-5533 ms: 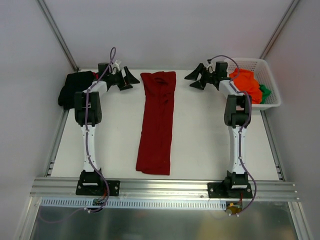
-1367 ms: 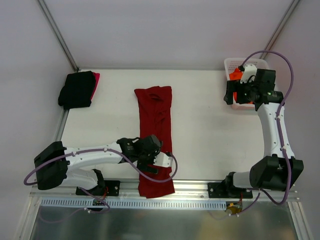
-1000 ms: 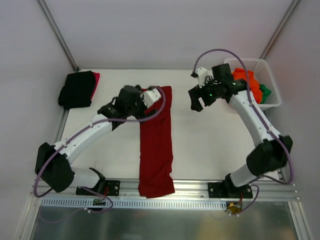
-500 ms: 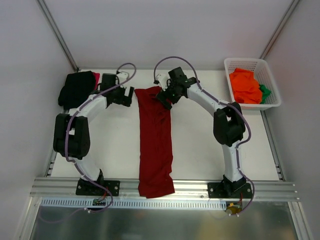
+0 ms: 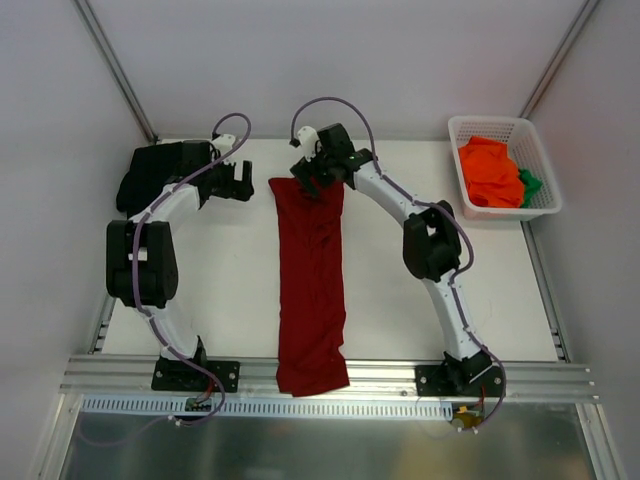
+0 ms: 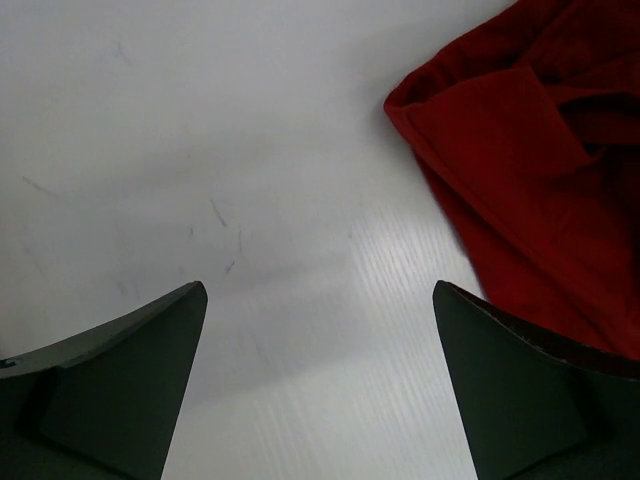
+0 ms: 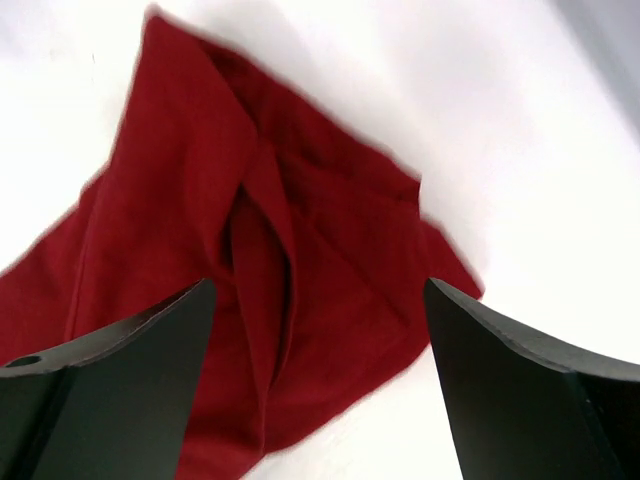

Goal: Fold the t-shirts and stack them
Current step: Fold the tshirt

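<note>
A dark red t-shirt (image 5: 312, 275), folded into a long narrow strip, runs from the far middle of the table to the near edge and hangs over it. My right gripper (image 5: 307, 180) hovers open above its far end; the right wrist view shows the creased cloth (image 7: 260, 240) below the spread gripper (image 7: 320, 286). My left gripper (image 5: 240, 183) is open over bare table just left of that end. In the left wrist view the shirt's corner (image 6: 520, 170) lies by the right side of the gripper (image 6: 320, 288). A folded black t-shirt (image 5: 148, 178) sits far left.
A white lattice basket (image 5: 545, 205) at the far right holds an orange t-shirt (image 5: 490, 170) and a green one (image 5: 530, 183). A metal rail (image 5: 330, 375) runs along the near edge. The white table (image 5: 400, 290) is walled on both sides.
My right gripper has shifted left, from the shirt's far right corner to over its far end. The left gripper has drawn back slightly toward the black shirt. The dark red shirt has not moved.
</note>
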